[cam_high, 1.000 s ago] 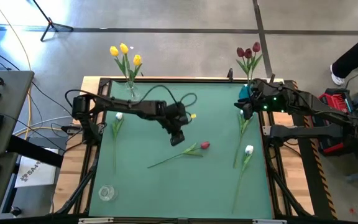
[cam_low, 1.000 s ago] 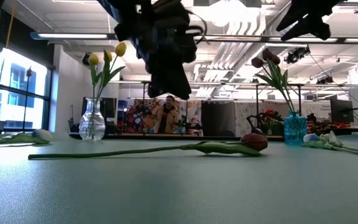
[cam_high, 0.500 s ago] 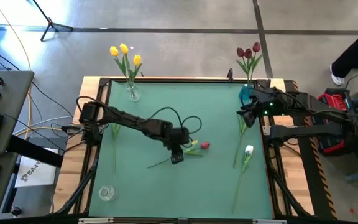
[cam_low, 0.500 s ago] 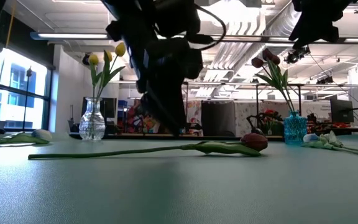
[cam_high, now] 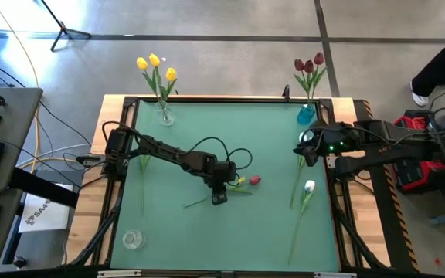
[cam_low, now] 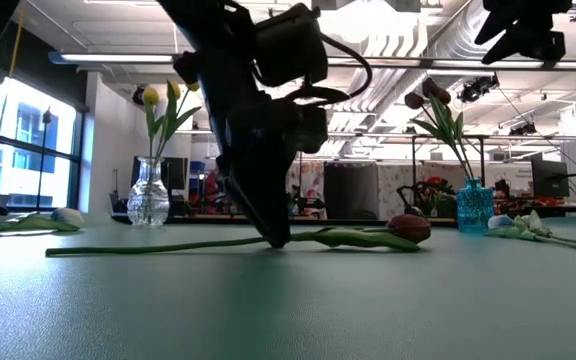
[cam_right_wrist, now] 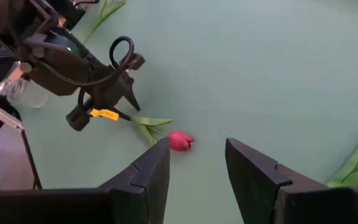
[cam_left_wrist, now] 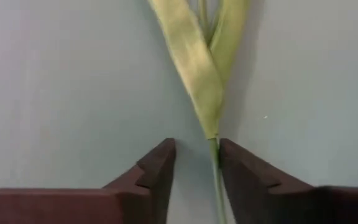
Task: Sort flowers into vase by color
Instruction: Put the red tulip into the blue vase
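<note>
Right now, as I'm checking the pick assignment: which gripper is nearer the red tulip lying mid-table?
Left. The left gripper is down at the red tulip, fingers astride its stem. The right gripper hovers near the table's right edge.

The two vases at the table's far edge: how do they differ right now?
The clear vase stands at the far left and holds three yellow tulips; the blue vase stands at the far right and holds dark red tulips. In the low view the clear vase looks rounder and wider than the slimmer blue vase. Both stand upright, each holding a single colour.
</note>
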Controlling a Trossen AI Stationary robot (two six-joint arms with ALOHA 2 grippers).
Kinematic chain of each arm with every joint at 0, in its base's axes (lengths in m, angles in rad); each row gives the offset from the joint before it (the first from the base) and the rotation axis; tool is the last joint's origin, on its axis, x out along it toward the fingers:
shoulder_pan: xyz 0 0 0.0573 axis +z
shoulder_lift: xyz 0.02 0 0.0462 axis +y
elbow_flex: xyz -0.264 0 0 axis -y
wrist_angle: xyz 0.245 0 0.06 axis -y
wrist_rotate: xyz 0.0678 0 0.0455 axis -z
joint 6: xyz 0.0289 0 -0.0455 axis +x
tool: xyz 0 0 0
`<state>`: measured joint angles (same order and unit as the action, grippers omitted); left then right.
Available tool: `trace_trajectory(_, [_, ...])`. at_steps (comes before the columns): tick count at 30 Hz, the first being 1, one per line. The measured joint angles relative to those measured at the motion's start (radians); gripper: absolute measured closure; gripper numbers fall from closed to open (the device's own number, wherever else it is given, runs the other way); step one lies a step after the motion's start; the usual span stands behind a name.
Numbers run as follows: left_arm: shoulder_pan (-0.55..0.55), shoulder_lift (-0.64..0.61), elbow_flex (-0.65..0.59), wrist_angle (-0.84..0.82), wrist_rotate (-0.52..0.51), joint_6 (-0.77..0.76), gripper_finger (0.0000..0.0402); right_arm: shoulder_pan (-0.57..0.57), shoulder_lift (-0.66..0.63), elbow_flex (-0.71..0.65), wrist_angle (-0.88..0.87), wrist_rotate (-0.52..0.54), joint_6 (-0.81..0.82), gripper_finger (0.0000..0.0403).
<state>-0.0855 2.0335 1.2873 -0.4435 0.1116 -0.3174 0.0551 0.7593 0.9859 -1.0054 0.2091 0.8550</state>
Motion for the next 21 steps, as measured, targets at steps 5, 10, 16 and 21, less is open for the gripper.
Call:
trace_trajectory(5, [0.009,0.002,-0.001,0.000,0.007,0.060,0.0361,0.110,0.002,0.000,0.000,0.122,0.117,0.0258])
trace_trajectory(10, [0.016,0.003,-0.002,0.003,0.013,0.063,0.0395,0.203,0.021,0.000,0.001,0.219,0.199,0.0258])
trace_trajectory(16, [0.048,-0.003,-0.004,0.008,0.071,0.004,0.0399,0.242,0.068,0.000,0.010,0.261,0.244,0.0258])
trace_trajectory(21, [0.094,-0.039,-0.007,0.055,0.107,-0.019,0.0400,0.242,0.110,0.000,0.010,0.243,0.223,0.0258])
